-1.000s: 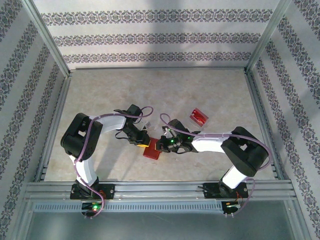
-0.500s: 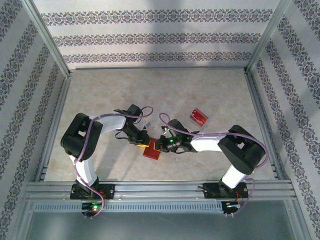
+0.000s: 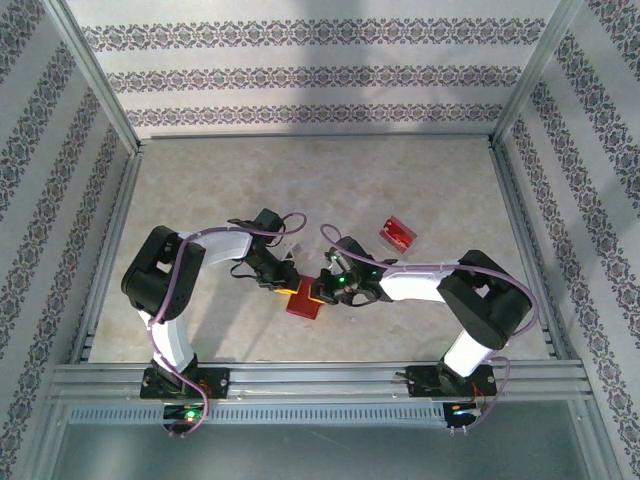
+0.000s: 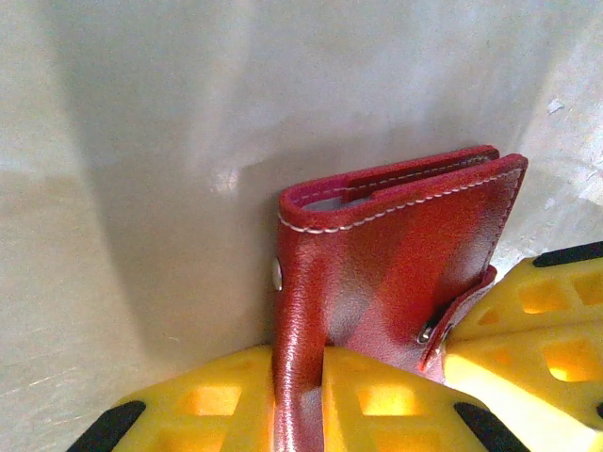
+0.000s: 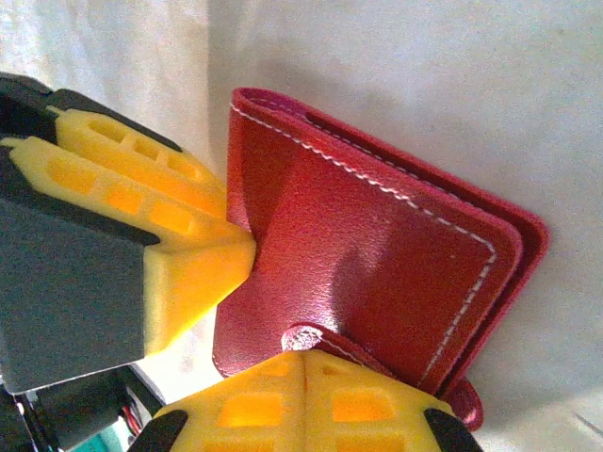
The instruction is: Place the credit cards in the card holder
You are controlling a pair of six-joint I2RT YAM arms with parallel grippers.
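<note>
Card holder (image 4: pixel 396 254) first: my left end effector (image 4: pixel 299 386) is clamped on its folded red leather spine, a yellow finger on either side. My right end effector (image 5: pixel 306 395) is fully closed, fingertips pressed together right at the clasp tab (image 5: pixel 316 339); whether the tab is pinched between them I cannot tell. The holder's flaps are slightly spread, with a strip of greyish lining showing at the edge. It is between my two wrists over the desk (image 3: pixel 300 180). Well apart, beyond my right arm, the credit cards (image 3: pixel 399 233) lie in a clear tray (image 3: pixel 384 236).
</note>
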